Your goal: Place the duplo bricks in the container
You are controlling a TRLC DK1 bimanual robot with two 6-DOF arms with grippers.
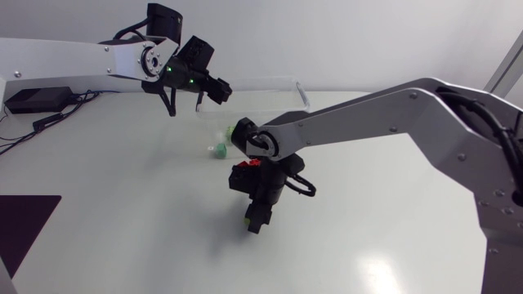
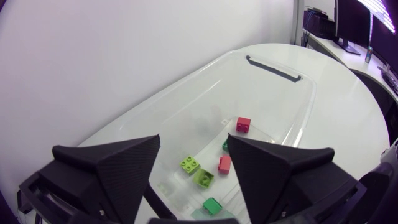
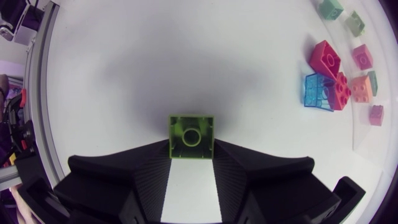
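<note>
Head view: left gripper (image 1: 217,90) above the container (image 1: 301,88), right gripper (image 1: 255,219) well apart from it | left wrist view: left fingers spread wide, empty, loose bricks (image 2: 243,124) inside the container | right wrist view: right fingers clamp lime brick (image 3: 191,134).

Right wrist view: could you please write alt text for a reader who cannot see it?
The right end effector grips a lime-green brick, hollow underside to the camera, over the white table. Off to one side lie a red brick, a clear blue brick and others.
</note>
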